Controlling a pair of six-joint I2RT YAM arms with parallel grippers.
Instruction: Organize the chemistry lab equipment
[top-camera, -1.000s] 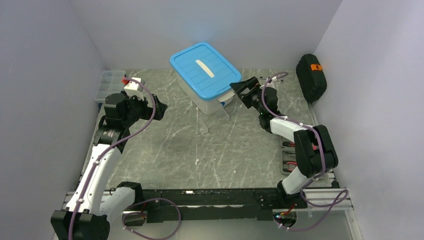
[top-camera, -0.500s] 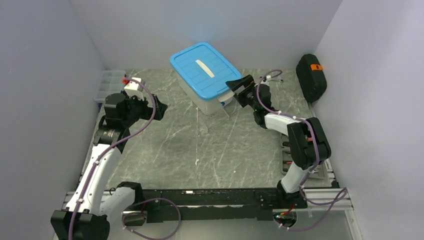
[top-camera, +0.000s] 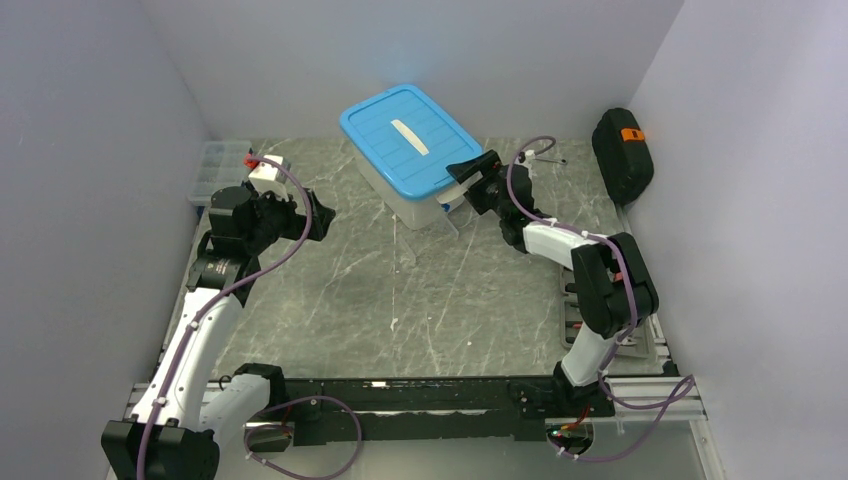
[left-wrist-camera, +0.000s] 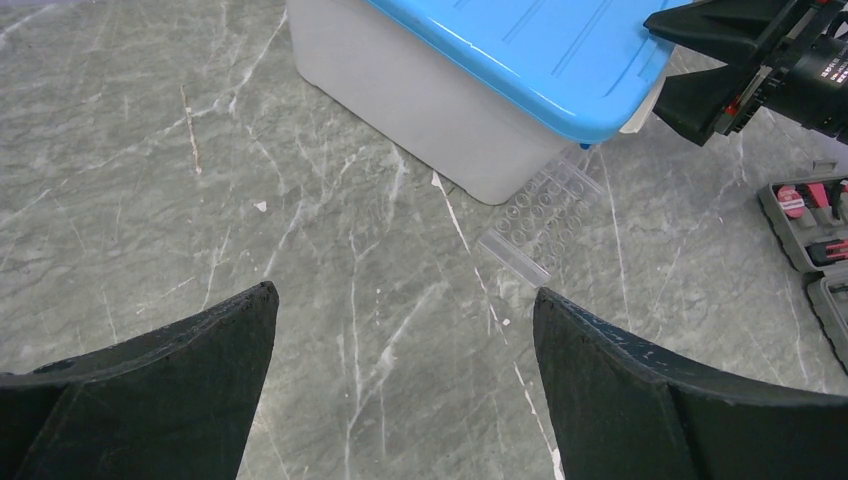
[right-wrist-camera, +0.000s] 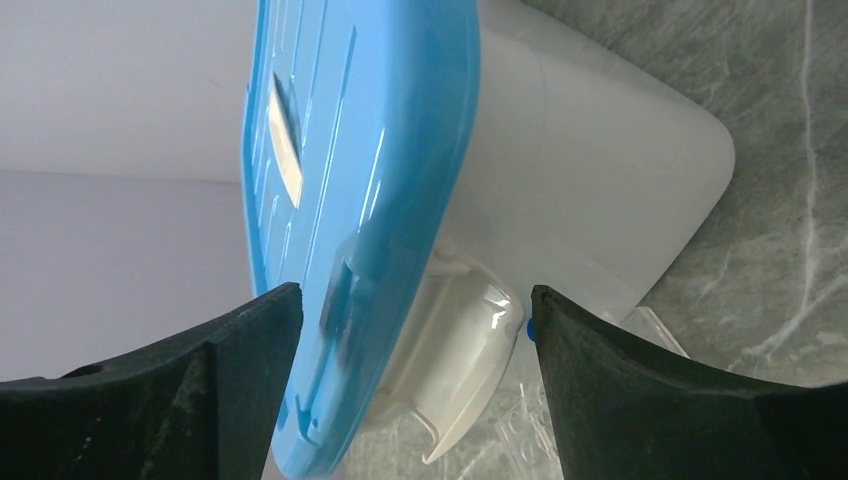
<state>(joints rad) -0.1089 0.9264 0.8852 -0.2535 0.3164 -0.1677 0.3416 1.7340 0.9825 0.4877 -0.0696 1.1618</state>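
Observation:
A white storage box with a blue lid (top-camera: 408, 135) stands at the back centre. My right gripper (top-camera: 464, 172) is open at its right end; in the right wrist view the jaws (right-wrist-camera: 415, 300) straddle the lid's edge (right-wrist-camera: 350, 150) and the white latch (right-wrist-camera: 470, 350) without touching. A clear plastic tube rack (left-wrist-camera: 542, 215) lies on the table against the box's front corner (top-camera: 420, 238). My left gripper (top-camera: 320, 215) is open and empty above bare table (left-wrist-camera: 405, 295).
A clear organizer box (top-camera: 213, 165) sits in the back left corner. A black case (top-camera: 620, 150) leans at the back right. An open tool case with red-handled tools (left-wrist-camera: 810, 215) lies along the right edge (top-camera: 580, 310).
My right gripper has moved left and closer to the box's right end and now straddles the latch. The left arm has not moved.

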